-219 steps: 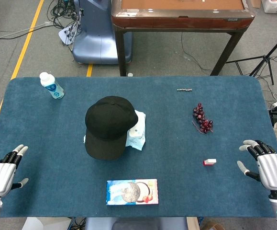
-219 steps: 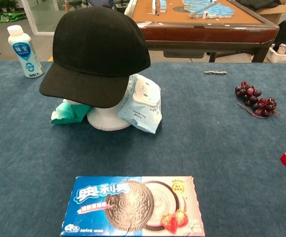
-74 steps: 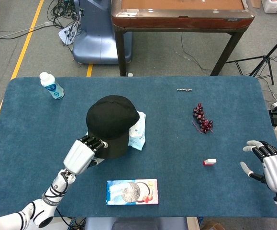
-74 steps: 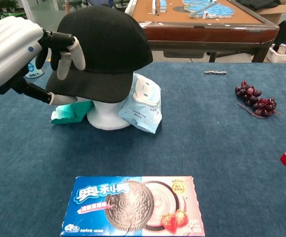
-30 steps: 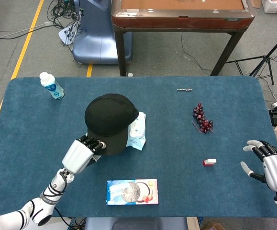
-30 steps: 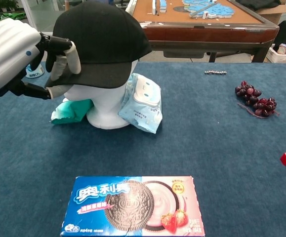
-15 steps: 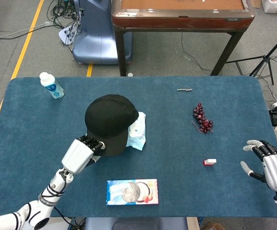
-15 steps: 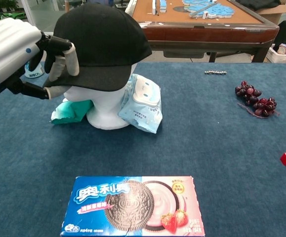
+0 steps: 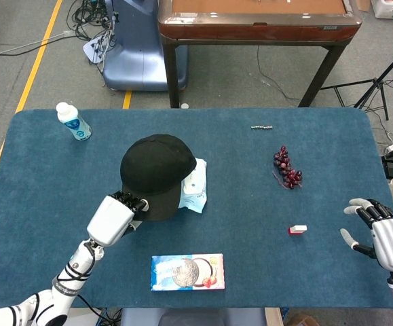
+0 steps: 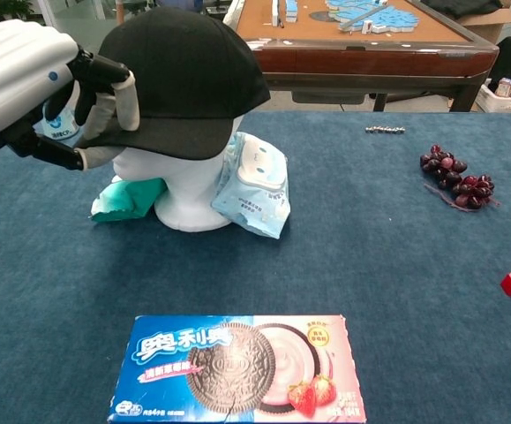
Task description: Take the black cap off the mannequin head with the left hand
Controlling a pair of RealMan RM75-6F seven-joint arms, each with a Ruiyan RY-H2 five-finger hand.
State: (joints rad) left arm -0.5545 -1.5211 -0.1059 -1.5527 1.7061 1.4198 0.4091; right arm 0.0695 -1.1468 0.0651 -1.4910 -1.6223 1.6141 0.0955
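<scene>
While the left hand (image 10: 34, 84) at upper left pinched the brim, the black cap (image 10: 184, 75) sat tilted on the mannequin head (image 10: 189, 190), left of centre. Lift-off step was underway; next move probably needed an upward pull. Brim and long axis pointed lower-left. Right hand (image 9: 383, 238), far right, was spread, empty.

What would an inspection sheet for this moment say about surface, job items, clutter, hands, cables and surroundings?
Surface: blue cloth table.
Job items: black cap tilted up on white mannequin head, brim raised.
Clutter: bottle, wipes pack, green packet, cookie box, grapes, small chain, red-white block.
Hands: left hand grips cap brim; right hand open at table edge.
Cables: on floor behind table.
Surroundings: wooden table, blue-grey chair.
</scene>
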